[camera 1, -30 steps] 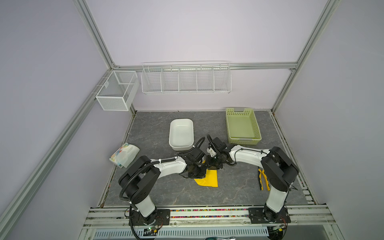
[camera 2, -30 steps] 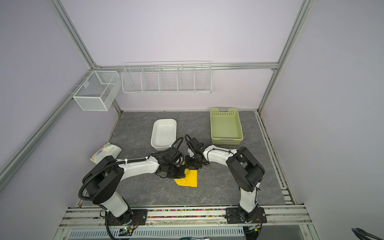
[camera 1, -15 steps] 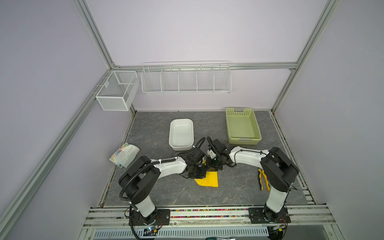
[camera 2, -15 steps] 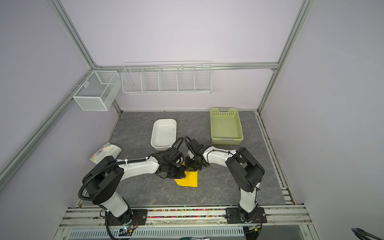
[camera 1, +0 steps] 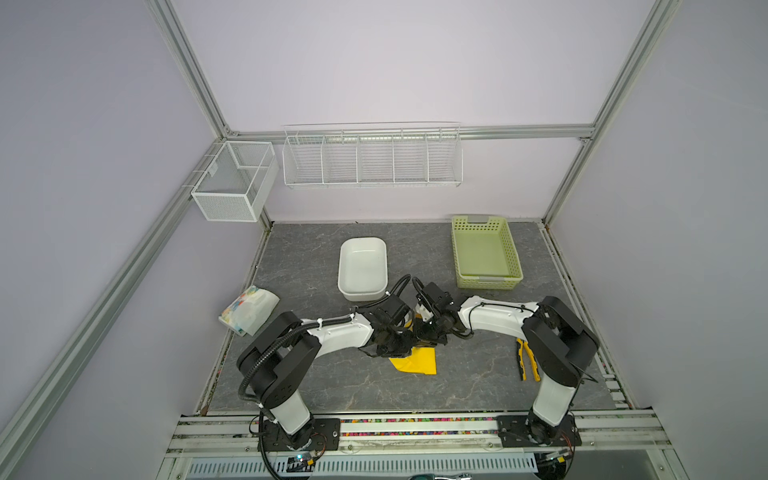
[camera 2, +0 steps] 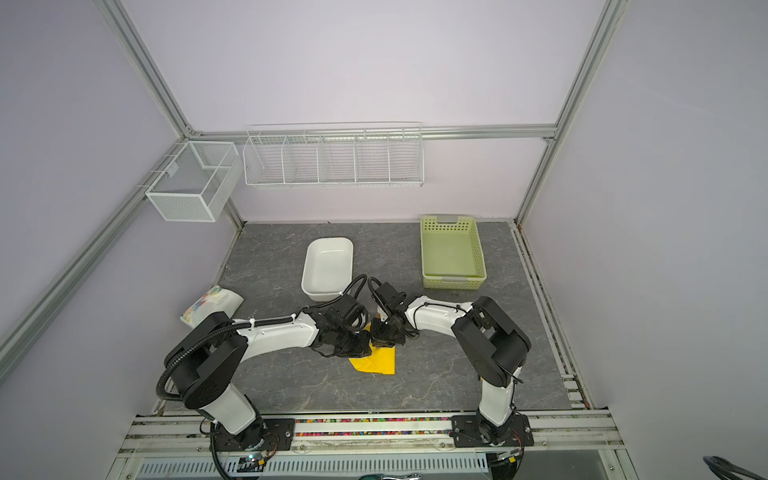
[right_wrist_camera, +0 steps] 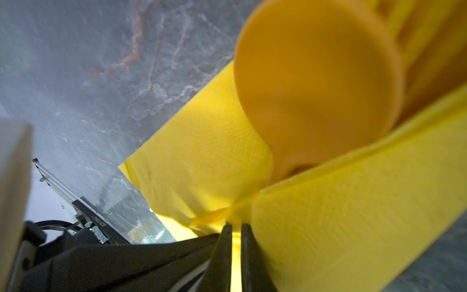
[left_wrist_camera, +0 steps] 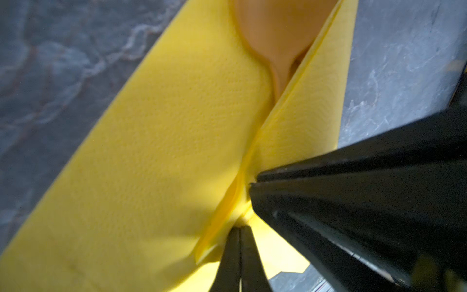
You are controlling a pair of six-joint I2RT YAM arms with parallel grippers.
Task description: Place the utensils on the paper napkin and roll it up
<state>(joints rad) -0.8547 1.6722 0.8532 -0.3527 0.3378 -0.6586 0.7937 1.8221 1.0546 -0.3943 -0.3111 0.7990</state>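
The napkin [camera 1: 417, 362] lies mid-table between the arms, one side folded up over a spoon [right_wrist_camera: 316, 83] resting on it. The left gripper [left_wrist_camera: 239, 228], jaws pressed together, pinches that raised edge. The right gripper [right_wrist_camera: 236, 227], jaws all but closed, nips the same edge just beside it.

To roll well, both should carry the edge over together, low and level, keeping the paper snug against the cutlery — uneven pulls would likely tear or skew it.

Count: one napkin, one sure spoon — the ribbed orange beside it may be a fork, too blurred to tell. Also two grippers, one white tub [camera 1: 362, 272], one green basket [camera 1: 485, 253], one printed packet [camera 1: 248, 309] and one pair of pliers [camera 1: 524, 359].
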